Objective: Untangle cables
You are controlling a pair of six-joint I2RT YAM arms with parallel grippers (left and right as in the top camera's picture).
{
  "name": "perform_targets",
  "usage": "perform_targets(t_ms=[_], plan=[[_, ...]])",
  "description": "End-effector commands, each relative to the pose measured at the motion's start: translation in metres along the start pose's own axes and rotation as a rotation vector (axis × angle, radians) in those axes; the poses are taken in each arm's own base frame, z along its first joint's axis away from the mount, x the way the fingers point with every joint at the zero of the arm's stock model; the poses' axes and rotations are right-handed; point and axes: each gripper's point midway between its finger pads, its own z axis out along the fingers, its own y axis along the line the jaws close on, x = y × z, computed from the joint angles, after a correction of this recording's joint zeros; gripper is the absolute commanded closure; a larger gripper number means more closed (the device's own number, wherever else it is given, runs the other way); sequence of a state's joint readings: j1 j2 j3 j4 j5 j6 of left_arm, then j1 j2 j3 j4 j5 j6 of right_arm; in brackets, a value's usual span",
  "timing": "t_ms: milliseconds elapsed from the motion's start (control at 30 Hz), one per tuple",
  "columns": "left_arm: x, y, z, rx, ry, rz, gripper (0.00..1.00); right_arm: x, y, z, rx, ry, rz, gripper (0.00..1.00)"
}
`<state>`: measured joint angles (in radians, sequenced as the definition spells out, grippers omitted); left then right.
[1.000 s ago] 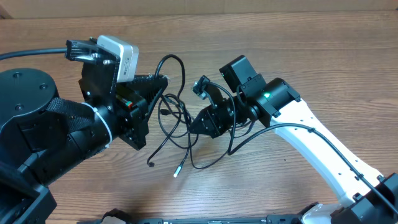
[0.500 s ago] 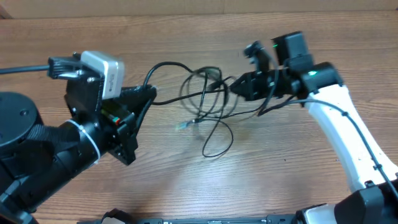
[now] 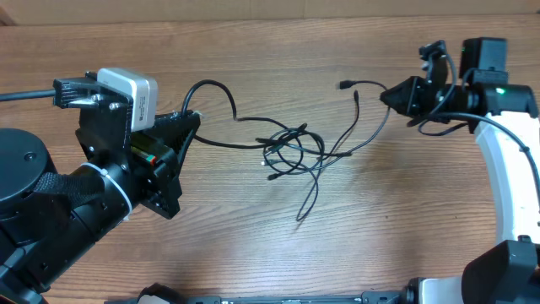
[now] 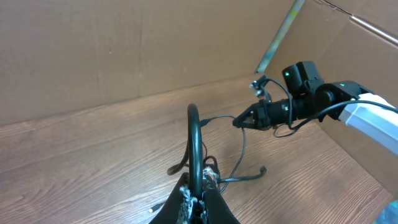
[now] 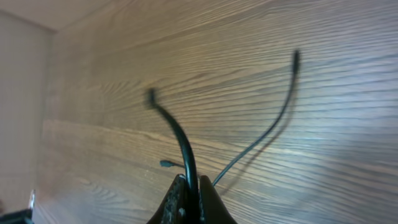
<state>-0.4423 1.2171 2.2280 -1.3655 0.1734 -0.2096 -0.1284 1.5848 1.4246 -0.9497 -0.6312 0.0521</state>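
Note:
The thin black cables (image 3: 291, 152) form a loose knot at mid-table, with strands running out to both sides. At the left, my left gripper (image 3: 192, 120) is shut on one strand, which arcs up in a loop (image 3: 211, 84). The left wrist view shows that strand (image 4: 194, 137) rising from between the closed fingers (image 4: 214, 198). My right gripper (image 3: 391, 97) at the far right is shut on another cable (image 5: 180, 140) near its plug end (image 3: 344, 84). A second strand (image 5: 273, 124) lies beside it. One free end (image 3: 299, 218) trails toward the front.
Everything sits on a wooden table (image 3: 253, 253). A cardboard wall (image 4: 93, 50) stands behind it, with a greenish pole (image 4: 280, 34) leaning at the back right. A thick black wire (image 3: 25, 95) runs off the left arm.
The two grippers have pulled apart, the right one far to the right and back, the left one slightly left. The cables have been drawn out from a tight cluster into a stretched line with a central knot.

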Motion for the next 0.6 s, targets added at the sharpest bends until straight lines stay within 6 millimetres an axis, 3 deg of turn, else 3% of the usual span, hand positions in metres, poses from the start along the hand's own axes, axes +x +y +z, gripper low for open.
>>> perform_targets(t_ms=[0,133,200,233,333,433,567], plan=[[-0.007,0.003,-0.010,-0.022,-0.041,-0.003,0.96,0.000,0.000,-0.006,-0.010,-0.008,-0.008,0.96],[-0.007,0.006,-0.010,-0.041,-0.042,-0.004,0.96,-0.002,-0.002,-0.007,0.001,-0.018,-0.024,0.94],[-0.006,0.007,-0.010,-0.046,-0.039,-0.005,0.96,-0.004,-0.001,-0.007,-0.002,-0.024,-0.028,0.57],[-0.005,0.007,-0.010,-0.046,-0.036,-0.005,0.96,-0.003,-0.001,-0.007,-0.005,-0.023,-0.028,0.47],[-0.005,0.008,-0.010,-0.054,-0.035,-0.006,0.96,-0.003,0.005,-0.008,-0.033,-0.022,-0.055,0.30],[-0.006,0.008,-0.009,-0.053,-0.037,-0.012,0.96,-0.002,0.025,-0.015,-0.124,-0.034,-0.166,0.28],[-0.007,0.006,-0.009,-0.039,-0.040,-0.028,0.96,0.007,0.069,-0.035,-0.329,-0.068,-0.353,0.28]])
